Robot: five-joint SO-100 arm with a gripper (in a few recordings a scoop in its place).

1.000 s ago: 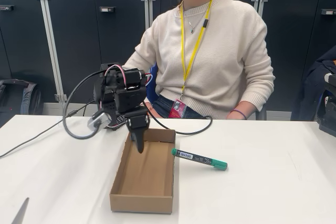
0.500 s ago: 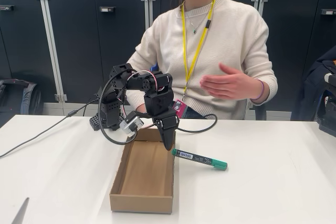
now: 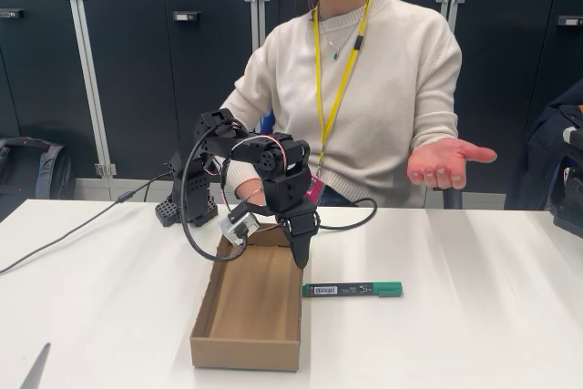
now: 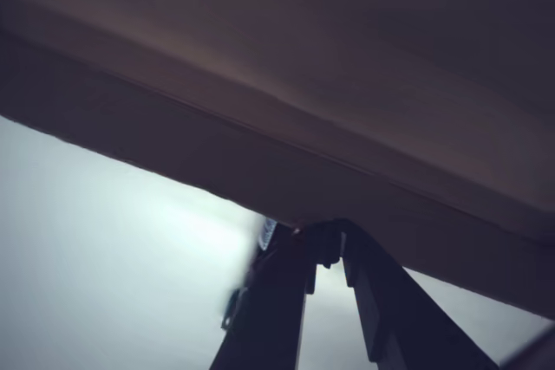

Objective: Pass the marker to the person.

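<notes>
The person (image 3: pixel 364 88) sits behind the white surface (image 3: pixel 474 316) in the fixed view, wearing a cream sweater with a yellow lanyard (image 3: pixel 339 79). One hand (image 3: pixel 446 161) is held out to the right of the picture, palm up, above the far edge of the surface. Behind stand dark cabinets (image 3: pixel 137 61).

On the surface lies a shallow, open cardboard box (image 3: pixel 250 307), its long side running toward the camera. The black arm (image 3: pixel 264 175) rises from its base behind the box and bends down over the box's far right corner. Black cables (image 3: pixel 196 216) loop from the arm to the left and to the right across the surface.

The gripper (image 3: pixel 301 248) points downward, its tip just above the right wall of the box and left of the marker. In the fixed view the fingers appear as a single dark point. In the wrist view the gripper (image 4: pixel 323 253) shows two dark fingers (image 4: pixel 269 309) that meet at their tips with a narrow gap below, so they stand closed on nothing.

The marker (image 3: pixel 352 290) lies flat on the surface, just right of the box and almost touching its wall, running left to right. Its green cap is at the right end, its white label toward the left. It is apart from the gripper and well apart from the offered hand.
</notes>
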